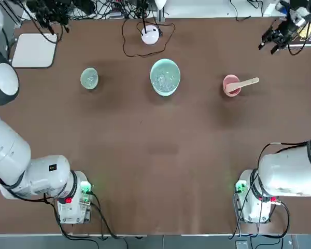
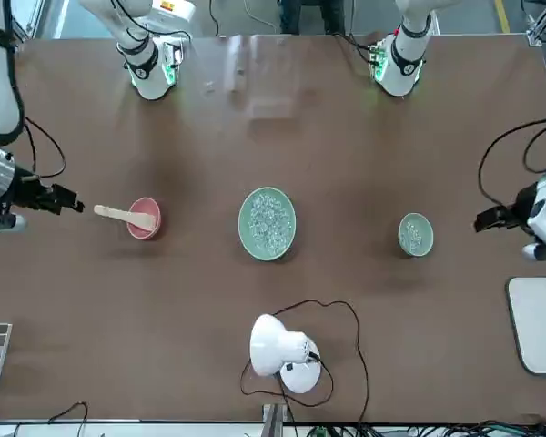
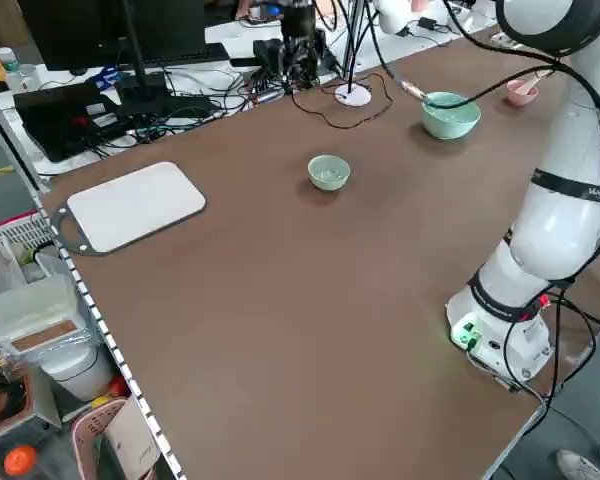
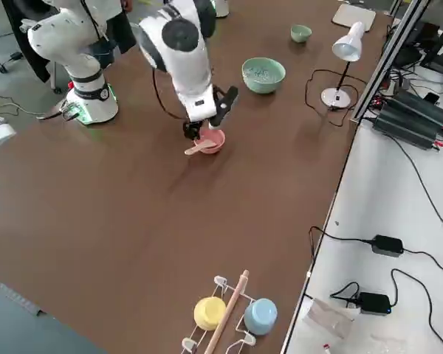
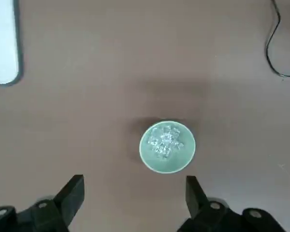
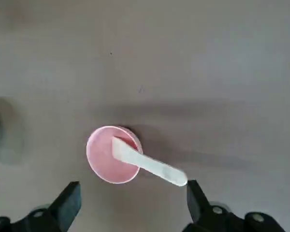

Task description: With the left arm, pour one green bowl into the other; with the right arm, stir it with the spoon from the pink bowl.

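Three bowls sit in a row across the far side of the table, well apart — a layout that seems meant to give each arm its own piece to start on. The small green bowl (image 1: pixel 89 78) is on the left arm's side, with clear bits in it; the big bowl (image 1: pixel 165 77) stands in the middle, where both arms could reach it, also holding clear bits; the pink bowl (image 1: pixel 231 85) is on the right arm's side. The spoon (image 1: pixel 244 83) lies with its blade in the pink bowl and its handle resting over the rim, pointing out toward the table's right edge — a ready grip for fingers coming from above.

The left gripper (image 5: pixel 134 193) hangs over the small bowl, fingers spread wide and empty, the bowl framed between them in its wrist view; I judge it is lining up to take the rim. The right gripper (image 6: pixel 133 197) hangs likewise above the pink bowl, jaws wide open with nothing in them.

Nothing is poured or stirred yet. A lamp (image 1: pixel 150 34) with its cord (image 1: pixel 128 47) stands behind the big bowl, and a white board (image 1: pixel 34 50) lies off to the left.
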### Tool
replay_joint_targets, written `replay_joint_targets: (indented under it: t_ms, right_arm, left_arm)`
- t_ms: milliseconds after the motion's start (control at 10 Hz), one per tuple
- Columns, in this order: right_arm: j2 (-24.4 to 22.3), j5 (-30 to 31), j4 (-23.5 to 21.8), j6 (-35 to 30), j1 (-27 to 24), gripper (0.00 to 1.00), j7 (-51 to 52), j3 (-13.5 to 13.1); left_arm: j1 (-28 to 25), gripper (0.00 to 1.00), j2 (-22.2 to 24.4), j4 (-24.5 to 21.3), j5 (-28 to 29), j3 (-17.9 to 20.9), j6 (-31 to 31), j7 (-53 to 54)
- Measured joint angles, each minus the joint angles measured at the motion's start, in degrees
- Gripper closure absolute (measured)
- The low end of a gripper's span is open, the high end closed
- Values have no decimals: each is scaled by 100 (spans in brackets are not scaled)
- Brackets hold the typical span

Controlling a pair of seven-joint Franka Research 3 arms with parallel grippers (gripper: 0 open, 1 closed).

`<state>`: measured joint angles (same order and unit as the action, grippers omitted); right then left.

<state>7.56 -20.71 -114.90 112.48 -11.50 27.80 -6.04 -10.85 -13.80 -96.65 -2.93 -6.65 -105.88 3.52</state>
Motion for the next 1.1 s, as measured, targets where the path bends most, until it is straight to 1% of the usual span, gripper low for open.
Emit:
replay_joint_targets:
  t_ms: [100, 300, 500, 700, 800, 900, 1000, 1100]
  right_arm:
    - [241, -220, -21, -3, -197, 3, 564, -1]
    - [725, -623, -28, -130, -520, 3, 1253, 0]
    - [1244, -1088, -18, -191, -787, 5, 1655, 0]
    - [1730, -1234, 154, -576, -939, 7, 1857, 1]
    - [1876, -1295, 267, -786, -1040, 7, 1869, 5]
    - [1939, -1446, 336, -999, -1166, 8, 1910, 5]
    - [1949, -1627, 355, -1167, -1248, 9, 2001, 5]
    - [1953, -1781, 344, -1275, -1279, 9, 2058, 8]
  left_arm:
    - [-3, 8, 8, -314, -48, -1, -212, 223]
    - [-22, 11, 13, -1075, -125, -1, -995, 468]
    - [-50, 14, -125, -1756, -200, 1, -1720, 827]
    - [-40, 14, -339, -2269, -201, -13, -2578, 900]
    - [-30, 15, -450, -2394, -201, -28, -2824, 902]
    - [-24, 15, -561, -2424, -201, -34, -2907, 906]
    - [-19, 19, -646, -2422, -201, -38, -2923, 930]
    - [15, 24, -716, -2419, -201, -45, -2933, 962]
